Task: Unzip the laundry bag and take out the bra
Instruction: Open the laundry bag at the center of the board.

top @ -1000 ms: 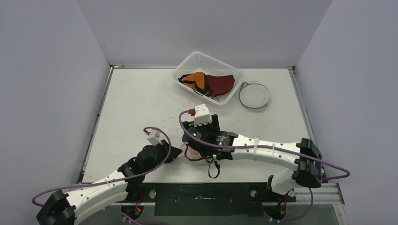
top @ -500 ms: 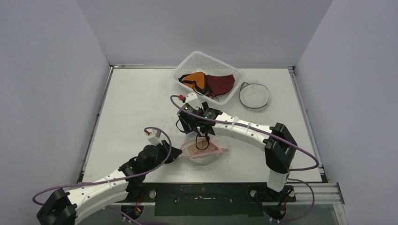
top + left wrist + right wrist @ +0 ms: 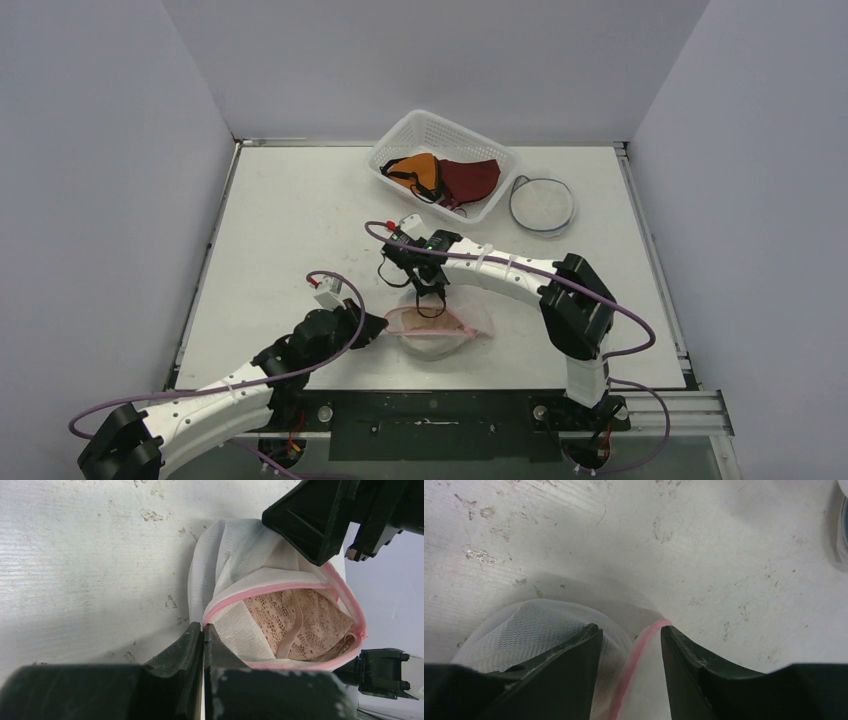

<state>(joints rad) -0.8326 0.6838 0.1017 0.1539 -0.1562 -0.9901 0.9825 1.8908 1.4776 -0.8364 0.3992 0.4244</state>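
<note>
Scuffed white table (image 3: 300, 230) (laundry bag (image 3: 432, 332) atop)

The laundry bag's (image 3: 437, 330) mouth gapes, but the right hand (image 3: 440, 278), fingers apart, straddles its pink rim and the left hand (image 3: 382, 327) pinches its left rim. Bare bench (image 3: 290, 230) lies left; basket (image 3: 392, 140) and ring (image 3: 542, 204) stand well behind.
</note>
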